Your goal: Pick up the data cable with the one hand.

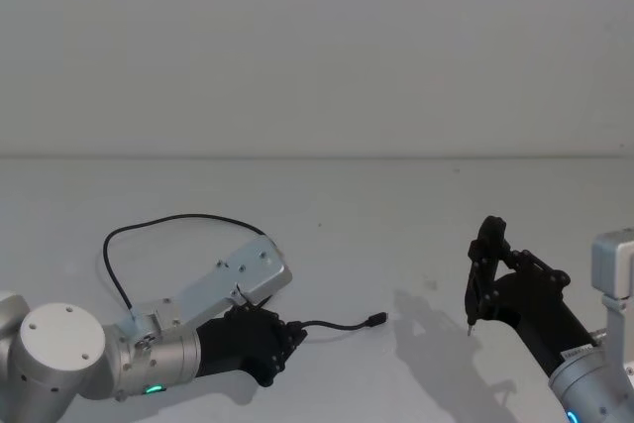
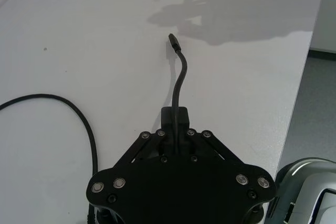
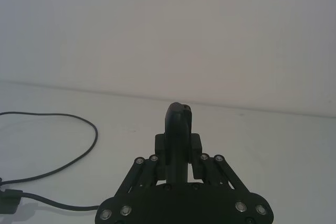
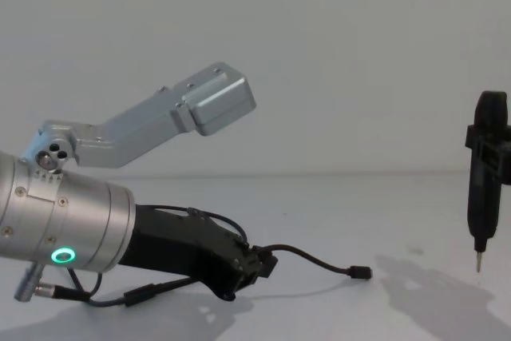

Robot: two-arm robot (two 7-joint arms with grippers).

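- Left gripper (image 1: 295,334), low over the near left of the white worktop (image 1: 396,235), jaws closed on the data cable (image 1: 342,325).
- A short length runs from the jaws toward the worktop's middle and ends in a small plug (image 1: 377,319). The rest loops toward the far left.
- Right gripper (image 1: 488,263), raised at near right, jaws clamped on a slim black tool (image 4: 481,213), metal point down.
- Plain white wall (image 1: 317,47) behind.

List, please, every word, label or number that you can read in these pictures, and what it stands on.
White sticker behind the right hand: too small to read.
Left hand, the cable it grips, the pen tool in the right hand, the table: no writing to be seen.
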